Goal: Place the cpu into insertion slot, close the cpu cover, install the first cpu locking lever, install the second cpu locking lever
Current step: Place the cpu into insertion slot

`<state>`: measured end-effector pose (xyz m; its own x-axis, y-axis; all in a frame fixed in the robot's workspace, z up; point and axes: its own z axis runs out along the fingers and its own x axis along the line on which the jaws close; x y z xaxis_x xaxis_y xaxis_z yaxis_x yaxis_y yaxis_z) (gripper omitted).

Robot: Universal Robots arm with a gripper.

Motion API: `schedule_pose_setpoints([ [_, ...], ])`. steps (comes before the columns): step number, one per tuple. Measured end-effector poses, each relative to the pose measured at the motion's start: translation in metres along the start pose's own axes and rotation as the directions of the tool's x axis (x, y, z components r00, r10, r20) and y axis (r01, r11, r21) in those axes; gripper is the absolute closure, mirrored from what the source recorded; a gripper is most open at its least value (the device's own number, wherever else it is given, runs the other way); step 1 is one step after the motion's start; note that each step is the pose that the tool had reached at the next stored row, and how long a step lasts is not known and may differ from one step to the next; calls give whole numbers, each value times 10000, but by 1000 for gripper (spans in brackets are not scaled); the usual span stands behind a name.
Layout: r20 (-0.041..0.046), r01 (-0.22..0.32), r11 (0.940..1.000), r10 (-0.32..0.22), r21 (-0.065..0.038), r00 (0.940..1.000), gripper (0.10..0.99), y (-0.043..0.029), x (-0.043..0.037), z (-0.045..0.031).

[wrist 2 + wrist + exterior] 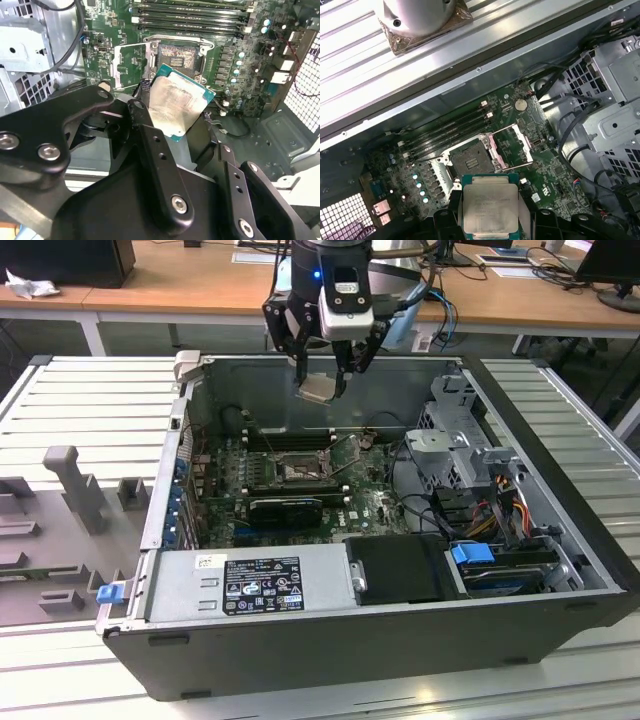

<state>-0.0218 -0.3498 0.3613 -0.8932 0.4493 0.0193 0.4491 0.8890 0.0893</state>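
black end effector (320,378) clamped on flat square cpu (316,391), dull silvery top, green rim, held above open grey case (400,640), dark square insertion slot (470,160) below, thin metal cpu cover (513,145) flipped open

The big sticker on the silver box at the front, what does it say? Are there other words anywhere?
On the silver box, the black sticker: print too small to read.
Beside it, the small white sticker: too small to read.
On the cpu in the end effector: faint marks, unreadable.
On the green circuit board: white print, too small to read.
Nothing can be quoted.
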Motion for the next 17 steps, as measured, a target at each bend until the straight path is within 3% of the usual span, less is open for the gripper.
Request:
schedule_pose_setpoints([
  [12, 70, -783, 9969, 783, -18, 9969, 553, 0, 0, 2],
  [17, 122, -1329, 9911, 1330, -24, 9910, 553, -1, -1, 20],
])
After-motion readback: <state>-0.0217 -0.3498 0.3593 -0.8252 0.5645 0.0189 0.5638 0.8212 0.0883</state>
